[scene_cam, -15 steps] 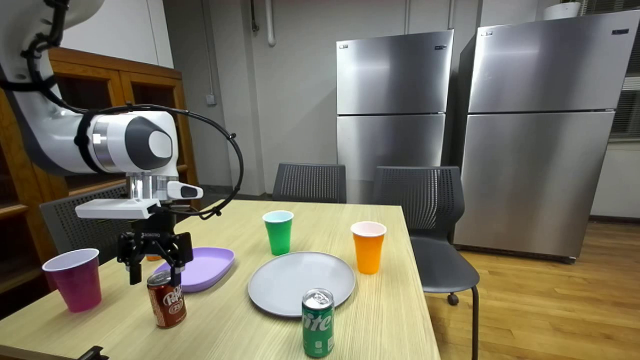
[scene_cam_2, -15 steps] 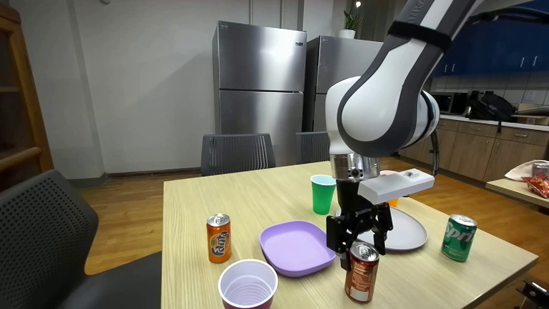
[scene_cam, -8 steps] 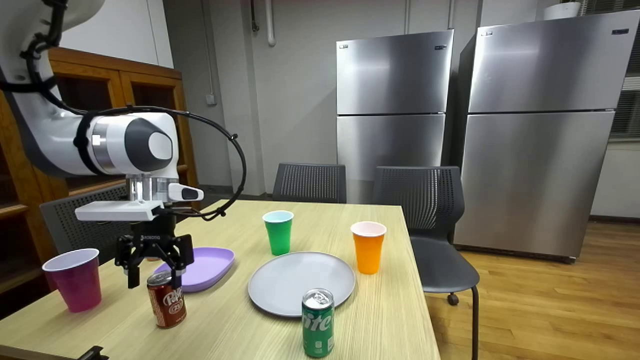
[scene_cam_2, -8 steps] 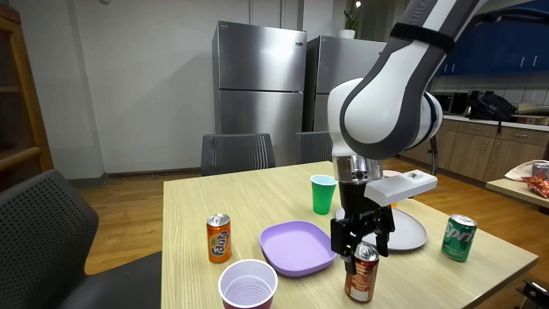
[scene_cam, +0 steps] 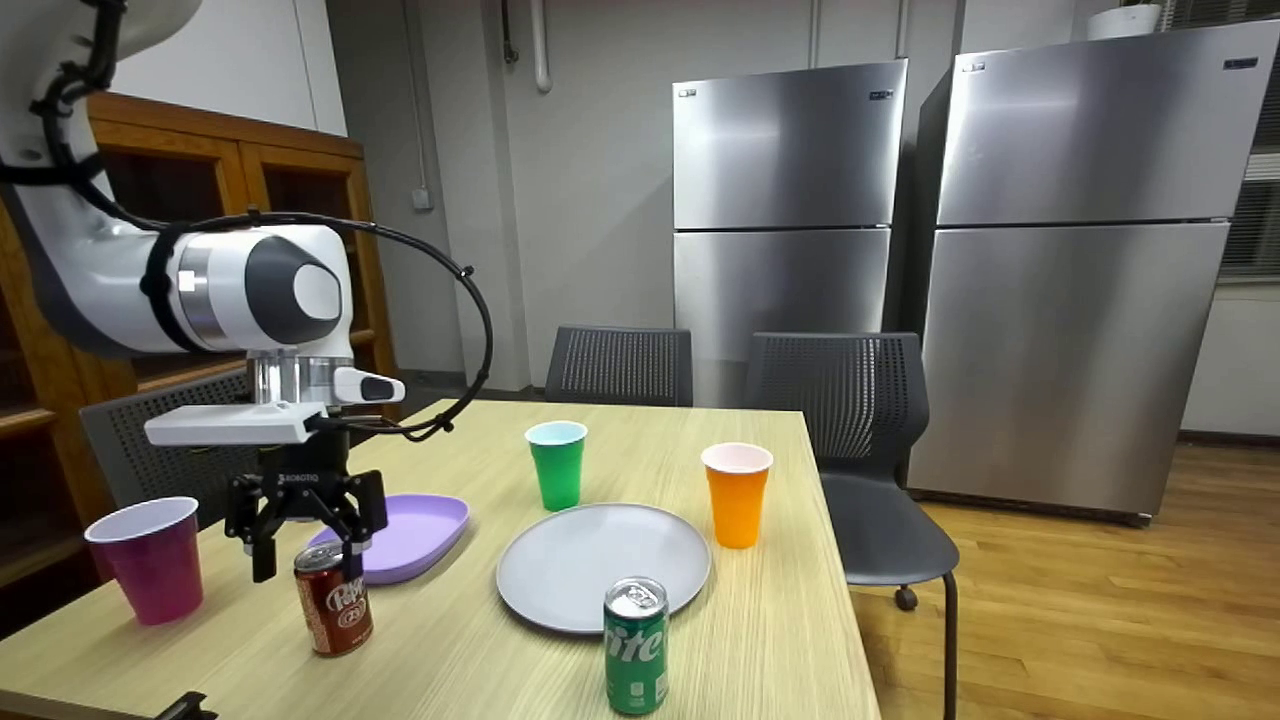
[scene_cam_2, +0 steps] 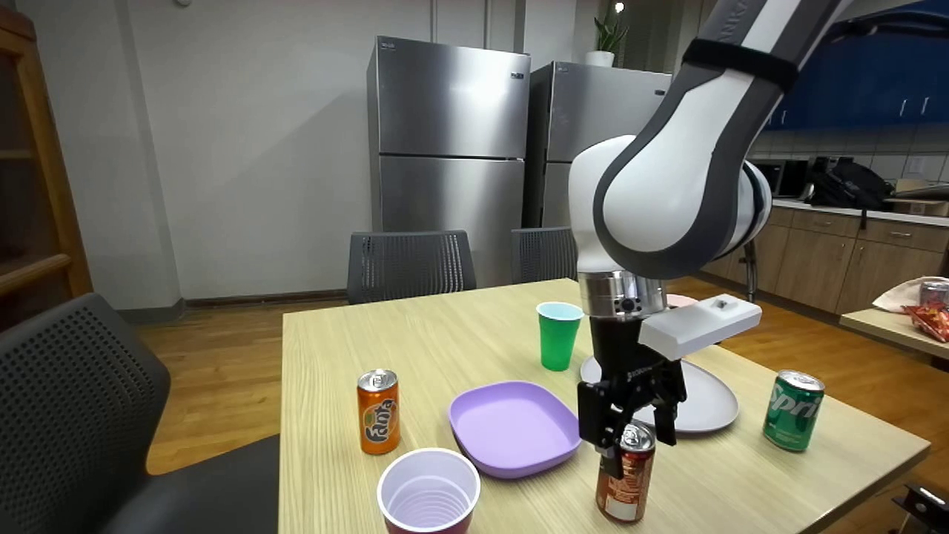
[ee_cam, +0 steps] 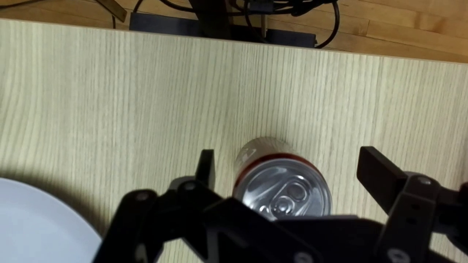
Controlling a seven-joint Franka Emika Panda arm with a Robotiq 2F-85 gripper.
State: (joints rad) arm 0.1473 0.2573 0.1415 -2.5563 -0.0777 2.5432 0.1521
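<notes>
Glossy metal can [ee_cam: 281, 182], matt wood-grain table [ee_cam: 146, 102]

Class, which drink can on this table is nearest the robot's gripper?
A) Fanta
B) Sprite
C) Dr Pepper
C: the Dr Pepper can stands right by the open gripper, while the Sprite can and the Fanta can stand farther off.
</notes>
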